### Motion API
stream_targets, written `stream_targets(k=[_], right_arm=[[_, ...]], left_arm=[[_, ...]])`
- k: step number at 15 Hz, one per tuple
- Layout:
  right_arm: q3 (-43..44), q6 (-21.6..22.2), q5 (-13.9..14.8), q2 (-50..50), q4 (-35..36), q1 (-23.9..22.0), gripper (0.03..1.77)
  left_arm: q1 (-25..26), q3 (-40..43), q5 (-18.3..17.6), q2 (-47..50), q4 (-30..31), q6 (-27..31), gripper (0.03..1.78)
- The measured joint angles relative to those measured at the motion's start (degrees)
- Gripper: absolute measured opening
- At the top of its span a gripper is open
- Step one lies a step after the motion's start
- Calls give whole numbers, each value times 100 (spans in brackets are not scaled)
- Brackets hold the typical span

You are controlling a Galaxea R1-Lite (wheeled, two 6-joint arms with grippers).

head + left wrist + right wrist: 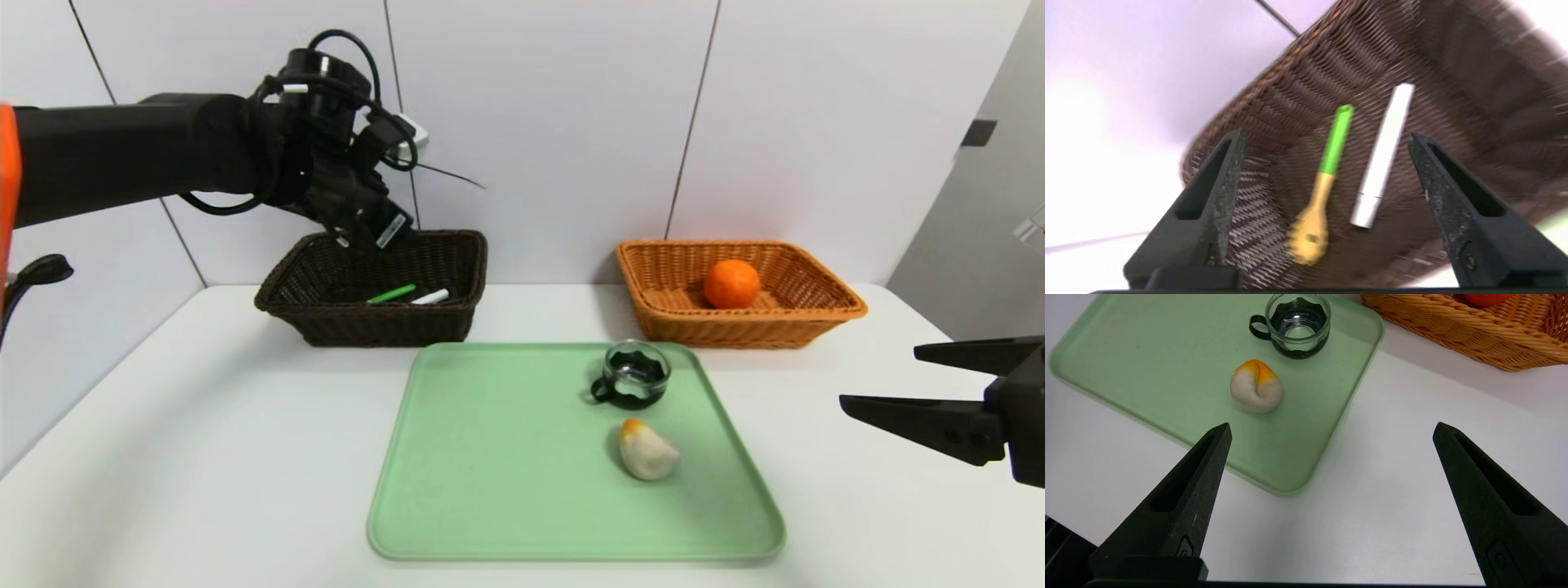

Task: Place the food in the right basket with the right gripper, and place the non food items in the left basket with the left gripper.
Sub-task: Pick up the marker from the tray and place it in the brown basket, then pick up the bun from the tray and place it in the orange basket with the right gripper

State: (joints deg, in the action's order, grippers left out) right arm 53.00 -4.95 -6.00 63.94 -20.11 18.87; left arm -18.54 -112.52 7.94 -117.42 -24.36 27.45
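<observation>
Head view
Landmark: green tray [506, 457] on the white table [204, 425].
Left gripper [371, 224]: above the dark brown basket [367, 322], behind the tray's left corner; grip not readable here.
Basket contents: green-handled brush [392, 294] and white pen [430, 297], side by side.
Orange basket [735, 322]: behind the tray's right corner, holding an orange [731, 284].
On the tray: glass cup [633, 376] with black holder; just nearer, a white-and-orange bun [645, 452].
Right gripper [894, 380]: right of the tray, spread, empty.

Left wrist view
Left gripper [1325, 141]: fingers spread, holding nothing, over brush [1327, 179] and pen [1384, 155] lying in the basket [1453, 81].

Right wrist view
Right gripper [1331, 430]: spread wide over the table beside the tray [1147, 375]; bun [1256, 388] and cup [1297, 324] on it.
</observation>
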Motion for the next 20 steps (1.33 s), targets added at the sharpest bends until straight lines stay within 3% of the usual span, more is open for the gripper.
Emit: stream_targets(k=[7,11,15,20], right_arm=[[179,-11,-83,265,0,6,170],[462,-15,-288,775,2,28,170],[661,-20,-566,1351,-4,107,170],[774,-56,-675,1905,-17,369,170]], left_arm=[[-1139,30,7,881,-1690,-3156,159],[-1897,41,35,1070,-2365,-4567,164],[-2330,188,41,1122,-2809,-5165,166],[-2526,775,55,1165,-2773,-5225,167]])
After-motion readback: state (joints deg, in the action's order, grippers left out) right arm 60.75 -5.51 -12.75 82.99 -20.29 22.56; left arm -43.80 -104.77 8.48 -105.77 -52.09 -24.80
